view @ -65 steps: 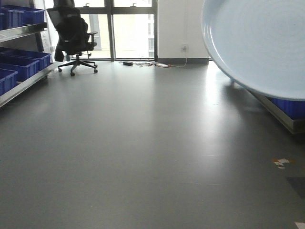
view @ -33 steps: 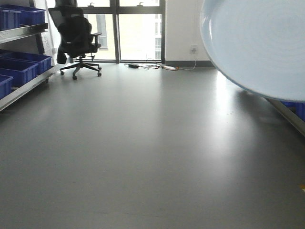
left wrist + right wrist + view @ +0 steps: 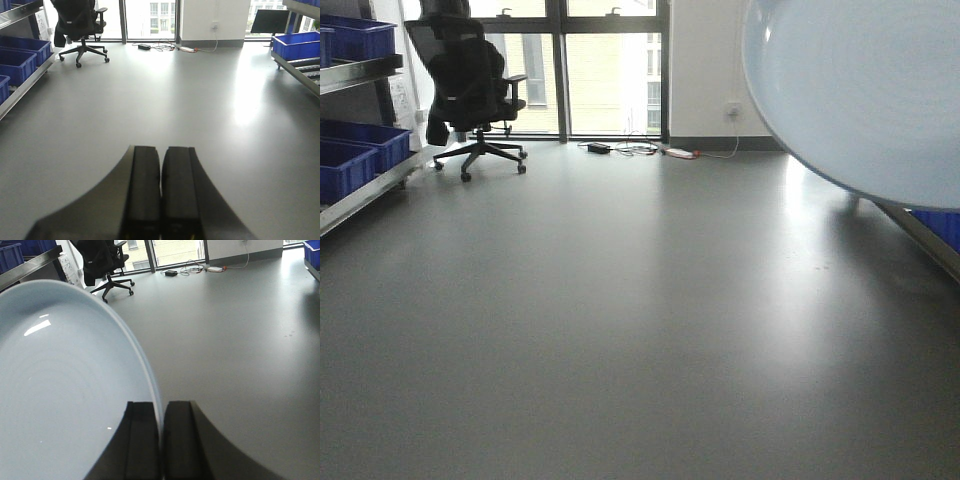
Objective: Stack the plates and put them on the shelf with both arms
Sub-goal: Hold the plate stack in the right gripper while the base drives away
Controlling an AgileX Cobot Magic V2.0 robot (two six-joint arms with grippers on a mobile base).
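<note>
A large pale blue plate (image 3: 860, 90) hangs tilted in the air and fills the upper right of the front view. In the right wrist view the same plate (image 3: 60, 380) spreads out to the left. My right gripper (image 3: 161, 412) is shut on its rim, one finger inside the plate and one outside. No second plate lies stacked in it. My left gripper (image 3: 161, 155) is shut with nothing between its fingers and hovers over bare grey floor, away from the plate.
A metal shelf rack with blue bins (image 3: 355, 160) runs along the left wall. Another rack with a blue bin (image 3: 297, 47) stands on the right. A black office chair (image 3: 470, 85) and floor cables (image 3: 635, 150) sit by the far window.
The room has shifted in the front view: the right rack has slid toward the frame edge and the floor marks at lower right have left view. The plate keeps its place in the frame.
</note>
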